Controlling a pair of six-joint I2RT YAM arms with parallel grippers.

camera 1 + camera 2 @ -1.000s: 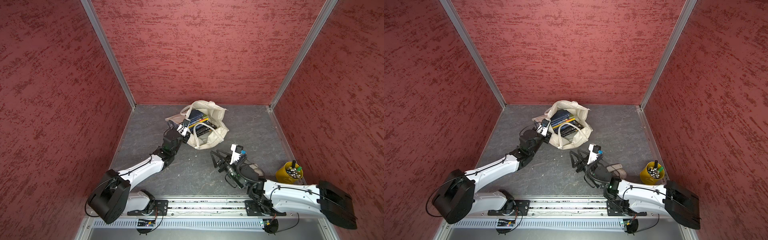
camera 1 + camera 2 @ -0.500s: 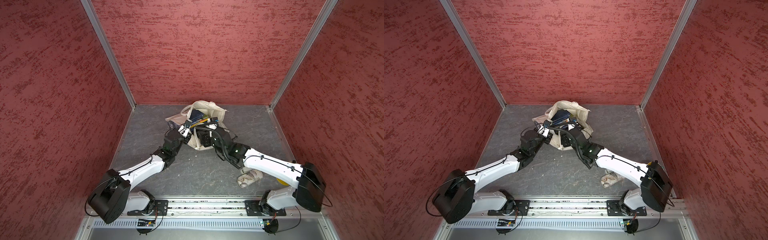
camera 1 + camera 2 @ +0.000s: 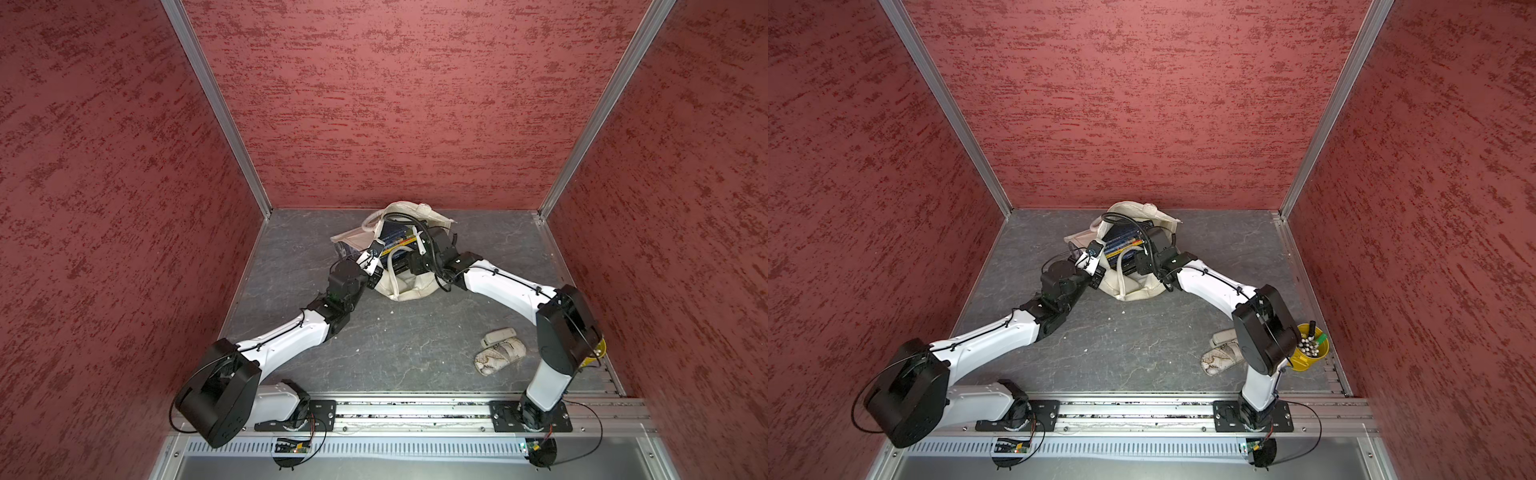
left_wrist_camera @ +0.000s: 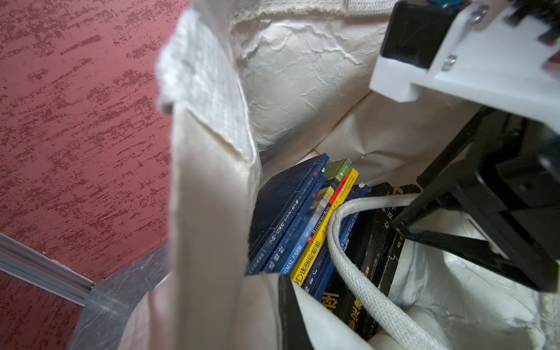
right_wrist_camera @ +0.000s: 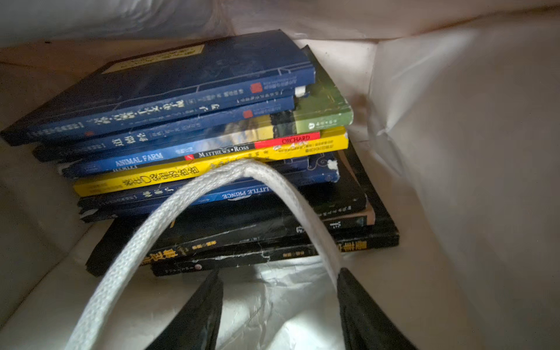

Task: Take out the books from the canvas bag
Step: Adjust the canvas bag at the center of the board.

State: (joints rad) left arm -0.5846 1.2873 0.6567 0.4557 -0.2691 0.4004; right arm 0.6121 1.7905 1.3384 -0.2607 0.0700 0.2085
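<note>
Reach done: right claw, jaws apart, has swung into the canvas bag facing the books, left claw clamped on its rim, so grasping likely follows.

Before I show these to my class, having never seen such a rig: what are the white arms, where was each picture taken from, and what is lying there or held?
These are two white robot arms bolted to a rail, each ending in a two-fingered gripper. The two wide pictures come from two cameras overhead; the two close-ups come from cameras on the arms' wrists. On the grey table lie a cream canvas bag, a white patterned pouch and a yellow cup of pens. The left gripper is shut on the bag's rim, which seems to keep the mouth open. The right gripper is inside the bag, fingers apart and gripping nothing, facing the stacked books, with a bag handle draped across them.
</note>
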